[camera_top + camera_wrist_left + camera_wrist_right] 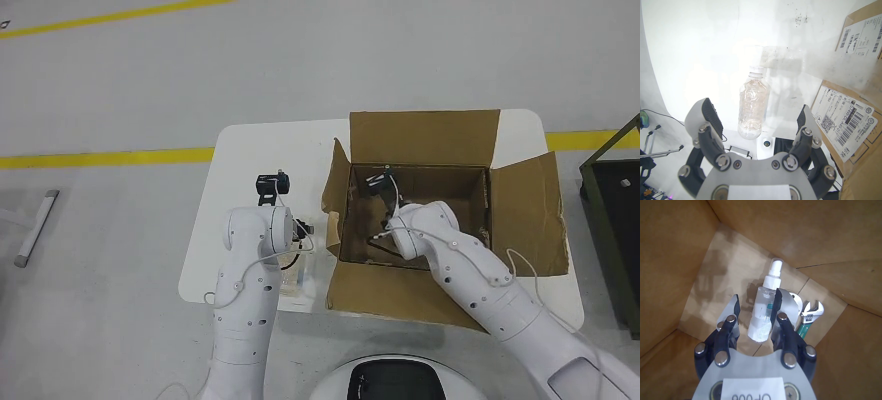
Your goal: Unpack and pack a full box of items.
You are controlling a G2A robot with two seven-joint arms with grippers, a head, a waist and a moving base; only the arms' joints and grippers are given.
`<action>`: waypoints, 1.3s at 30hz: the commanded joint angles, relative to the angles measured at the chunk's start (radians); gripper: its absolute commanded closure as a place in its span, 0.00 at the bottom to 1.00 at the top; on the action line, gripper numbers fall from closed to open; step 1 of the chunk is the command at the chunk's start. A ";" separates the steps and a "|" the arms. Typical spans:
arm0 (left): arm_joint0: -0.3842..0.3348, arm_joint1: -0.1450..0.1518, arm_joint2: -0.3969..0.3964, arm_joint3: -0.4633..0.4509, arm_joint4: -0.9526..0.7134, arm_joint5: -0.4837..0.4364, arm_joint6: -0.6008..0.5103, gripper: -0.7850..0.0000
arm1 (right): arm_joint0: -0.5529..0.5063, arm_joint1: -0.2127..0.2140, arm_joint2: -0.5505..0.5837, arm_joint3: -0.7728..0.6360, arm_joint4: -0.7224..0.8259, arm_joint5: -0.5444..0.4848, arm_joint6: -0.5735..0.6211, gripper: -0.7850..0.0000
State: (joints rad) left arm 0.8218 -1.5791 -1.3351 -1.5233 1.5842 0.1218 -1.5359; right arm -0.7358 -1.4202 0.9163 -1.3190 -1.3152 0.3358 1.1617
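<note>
Unpacking seems partly done.
Bottle (753,102) lies out, below the released left gripper (756,106); spray (762,309) and wrench (810,313) sit boxed under the released right gripper (757,294).

Barcoded shipping labels (846,123) sit on box flaps (866,180).

There are 1 box (520,215), 1 water bottle (753,108), 1 spray bottle (762,311) and 1 wrench (810,313).

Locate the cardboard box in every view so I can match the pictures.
Top view: cardboard box open on the white table, flaps spread.
Left wrist view: its labelled outside beside the water bottle.
Right wrist view: its brown inside around the spray bottle and wrench.
Shared landmark: the white table, top and left wrist views.
</note>
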 commanded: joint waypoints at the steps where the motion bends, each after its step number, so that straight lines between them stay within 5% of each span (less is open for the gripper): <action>1: 0.000 0.000 0.000 0.000 0.000 0.000 0.000 0.00 | 0.003 -0.003 0.001 0.010 -0.001 0.007 0.001 0.44; 39: 0.000 0.000 0.000 0.000 0.000 0.000 0.000 0.00 | 0.003 -0.046 0.026 0.105 -0.024 -0.046 0.001 0.51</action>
State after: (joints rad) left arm 0.8218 -1.5791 -1.3351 -1.5233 1.5842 0.1218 -1.5359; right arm -0.7328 -1.4655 0.9421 -1.2170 -1.3390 0.2903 1.1631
